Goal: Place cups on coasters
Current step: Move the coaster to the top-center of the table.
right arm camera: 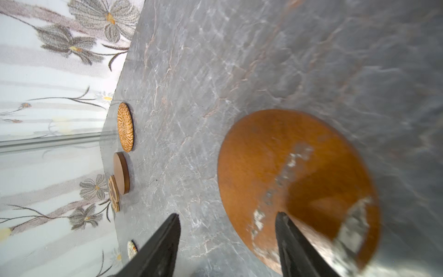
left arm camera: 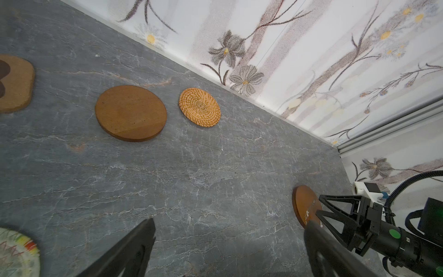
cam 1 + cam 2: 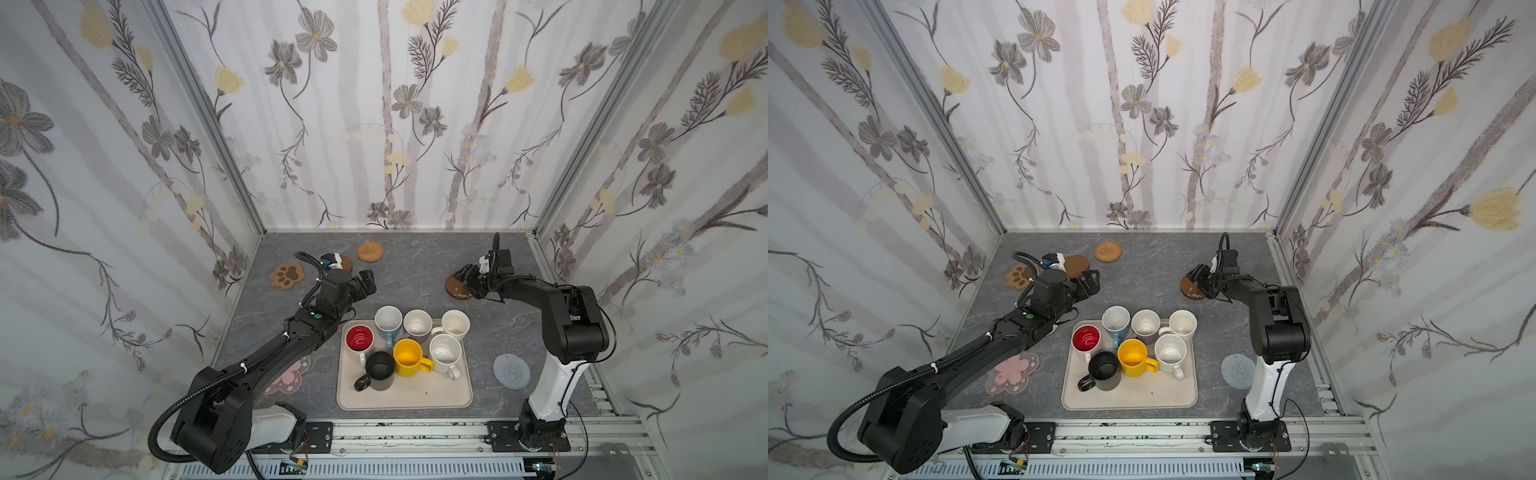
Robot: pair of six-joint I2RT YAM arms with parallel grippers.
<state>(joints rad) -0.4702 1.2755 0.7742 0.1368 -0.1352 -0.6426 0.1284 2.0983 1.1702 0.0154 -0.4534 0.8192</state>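
Top views, step: no cup sits on a mat yet. All seven cups (image 3: 444,352) crowd the tray (image 3: 405,395), behind both pincers and toward the arm bases. I judge this the opening.
Top views, left pincer (image 3: 369,280): wide and empty over bare counter (image 3: 415,270). The wooden disc is beside it and the rattan mat (image 3: 370,251) just beyond.
Top views, right pincer (image 3: 1198,279): low over the glossy disc (image 3: 1188,291), with the grey mat (image 3: 1237,371) well behind it.
Left wrist: spread wide, nothing between. The wooden disc (image 2: 130,112) and rattan mat lie ahead.
Right wrist: half-wide, holding nothing, straddling the glossy disc's rim. The view is blurred.
Next: I'd swing a pincer back to the tray and take an outer cup, likely the black cup (image 3: 380,365).
In the way: the cups touch each other, and my left arm covers part of the pink mat (image 3: 1012,372).
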